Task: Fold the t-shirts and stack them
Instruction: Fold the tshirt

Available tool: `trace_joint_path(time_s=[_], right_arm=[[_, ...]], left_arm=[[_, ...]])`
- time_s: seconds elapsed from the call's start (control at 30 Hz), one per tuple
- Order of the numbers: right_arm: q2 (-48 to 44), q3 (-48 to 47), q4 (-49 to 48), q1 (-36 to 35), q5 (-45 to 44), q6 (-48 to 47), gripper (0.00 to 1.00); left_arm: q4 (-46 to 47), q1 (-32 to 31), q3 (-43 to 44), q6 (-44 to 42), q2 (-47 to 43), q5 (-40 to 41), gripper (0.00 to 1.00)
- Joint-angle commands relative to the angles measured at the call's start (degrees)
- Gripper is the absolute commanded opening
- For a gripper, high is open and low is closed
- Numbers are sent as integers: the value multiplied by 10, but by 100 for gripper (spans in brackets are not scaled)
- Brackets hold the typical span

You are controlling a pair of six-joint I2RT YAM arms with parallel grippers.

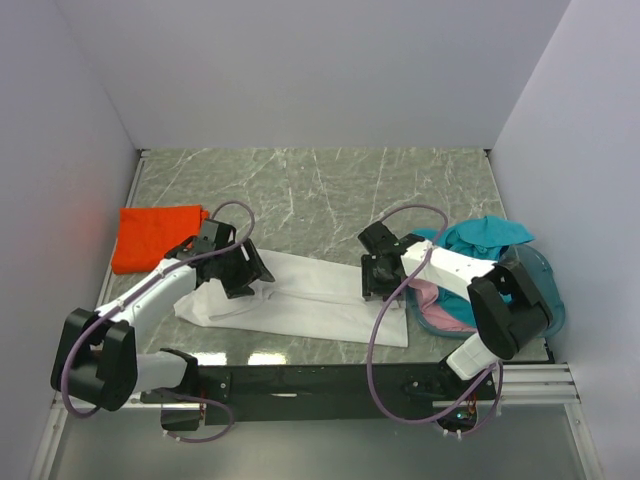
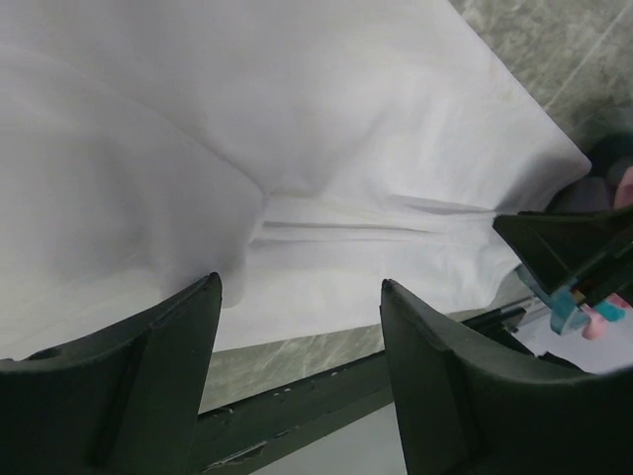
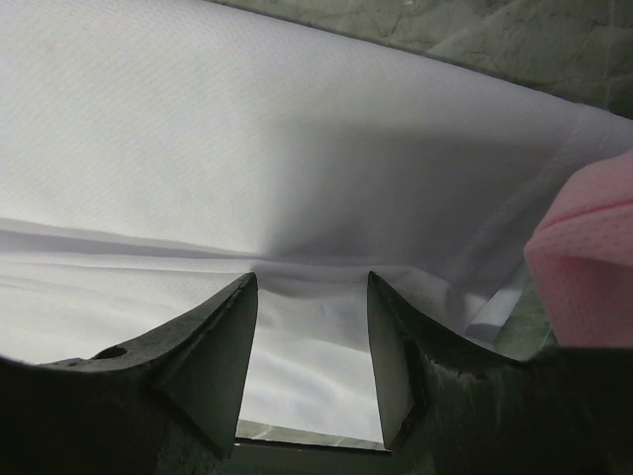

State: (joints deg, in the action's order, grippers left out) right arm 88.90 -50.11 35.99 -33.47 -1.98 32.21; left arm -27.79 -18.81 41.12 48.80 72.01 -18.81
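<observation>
White cloth fills the middle of the green-grey marbled desk [image 1: 350, 180]: one white t-shirt [image 1: 300, 305] lies spread flat, running from left to right between the two arms, with a long crease down its length. At the far left is one bright orange t-shirt [image 1: 158, 237], folded into a rectangle, just beside the white one but not touching it. At the right, one teal t-shirt [image 1: 490, 235] and one pink t-shirt [image 1: 440, 300] lie bunched in and over one translucent teal basket [image 1: 553, 290], the pink hem reaching the right end of the white shirt. That makes four shirts that can be counted. Whether a white scrap under the pink one is a fifth, I cannot tell.

The left gripper [image 2: 299, 287] hangs over the left part of the white shirt with its fingers [image 2: 158, 366] spread wide and nothing between them, creased cloth beyond. The right gripper [image 3: 311, 282] is low over the right part of the same shirt, its fingers [image 3: 223, 341] also apart, their tips at a folded edge of the white fabric, which shows in the gap between them.

No brand, label or lettering can be read on any shirt or on the basket.
</observation>
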Motion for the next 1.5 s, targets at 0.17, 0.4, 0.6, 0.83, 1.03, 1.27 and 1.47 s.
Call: trace_joint_path(time_s=[0.17,0.4,0.6,0.83,1.03,1.27,1.47], right_arm=[[-26,0,12,3,5,8,55],[-36,-11,20,3,0,8,55],[-44,-11,22,3,-22,8,55],[-51,-15,37,6,-64,6,55],[-58,0,38,7,-92,14,55],[-65,4,46,7,-123,18,55],[-68,8,51,6,-113,20,55]], left_arm=[[-23,-2,17,-42,-45,85,72],[-23,-2,4,-22,-85,134,71],[26,-2,16,-24,-69,153,71],[47,-2,54,-59,38,213,71],[80,-2,60,-74,106,229,72],[126,8,67,-77,197,236,73],[141,26,102,-86,250,231,73]])
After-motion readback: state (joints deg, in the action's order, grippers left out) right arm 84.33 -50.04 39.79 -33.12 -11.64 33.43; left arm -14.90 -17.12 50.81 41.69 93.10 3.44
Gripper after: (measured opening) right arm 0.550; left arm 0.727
